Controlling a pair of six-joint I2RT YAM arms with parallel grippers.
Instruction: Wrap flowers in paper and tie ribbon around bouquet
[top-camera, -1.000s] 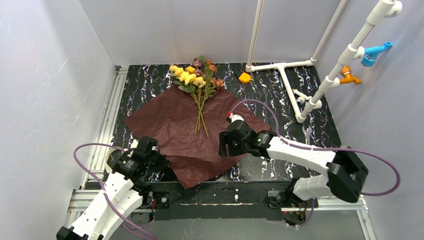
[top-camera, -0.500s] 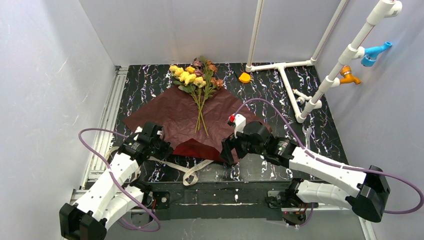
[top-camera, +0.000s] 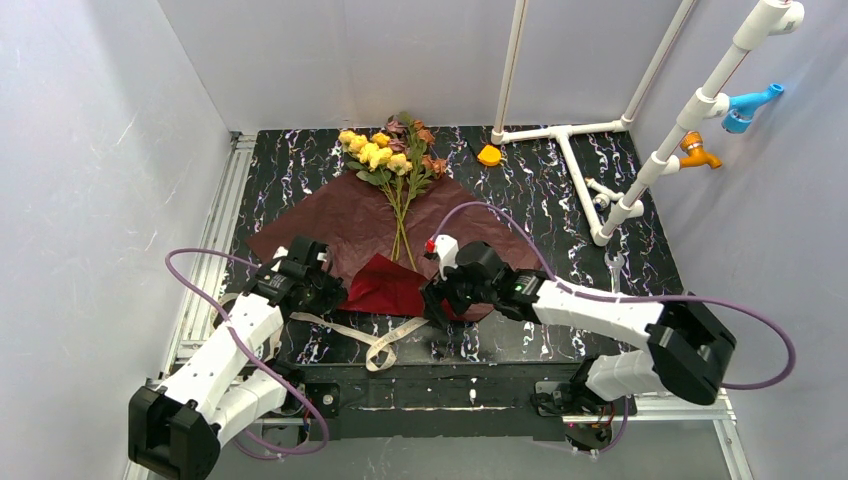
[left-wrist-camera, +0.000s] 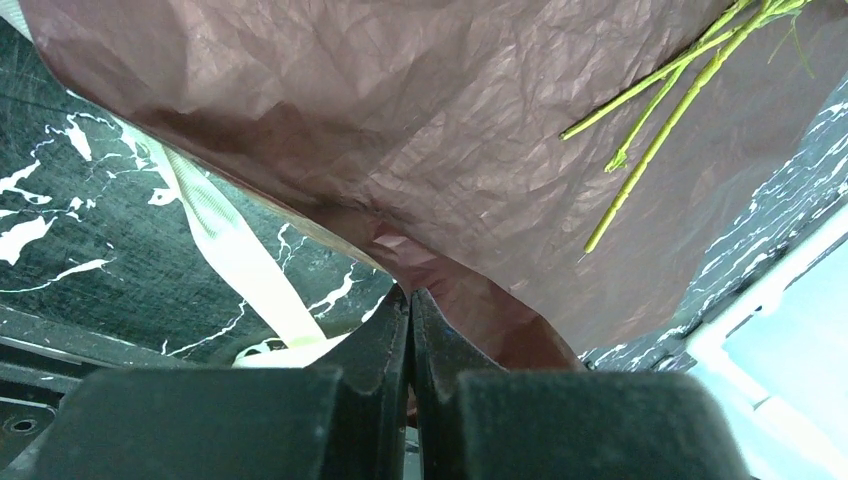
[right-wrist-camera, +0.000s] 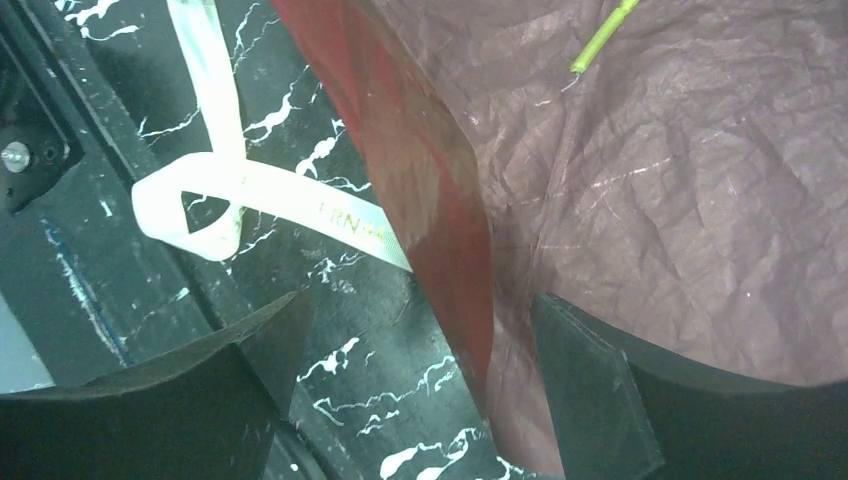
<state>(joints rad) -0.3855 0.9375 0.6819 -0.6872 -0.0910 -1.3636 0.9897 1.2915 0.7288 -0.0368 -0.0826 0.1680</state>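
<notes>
The flowers (top-camera: 395, 155) lie at the back of the table, their green stems (left-wrist-camera: 680, 100) running down onto the maroon paper (top-camera: 330, 225). The paper's near corner is folded up, showing its red side (top-camera: 385, 285). My left gripper (top-camera: 335, 293) is shut on the paper's edge (left-wrist-camera: 440, 270) and holds it off the table. My right gripper (top-camera: 435, 302) stands open, its fingers (right-wrist-camera: 590, 390) on either side of the upright red fold (right-wrist-camera: 420, 200) without pinching it. The beige ribbon (top-camera: 370, 335) lies looped on the table in front of the fold, and the right wrist view shows the ribbon (right-wrist-camera: 260, 185) too.
An orange cap (top-camera: 489, 155) sits at the back beside a white pipe frame (top-camera: 575, 170) on the right. A small wrench (top-camera: 613, 268) lies right of the paper. Metal rails (top-camera: 215, 230) run along the table's left edge.
The left gripper has carried the paper's near corner away from the table edge, folding it red side up and uncovering the ribbon. The right gripper opened and shifted left.
</notes>
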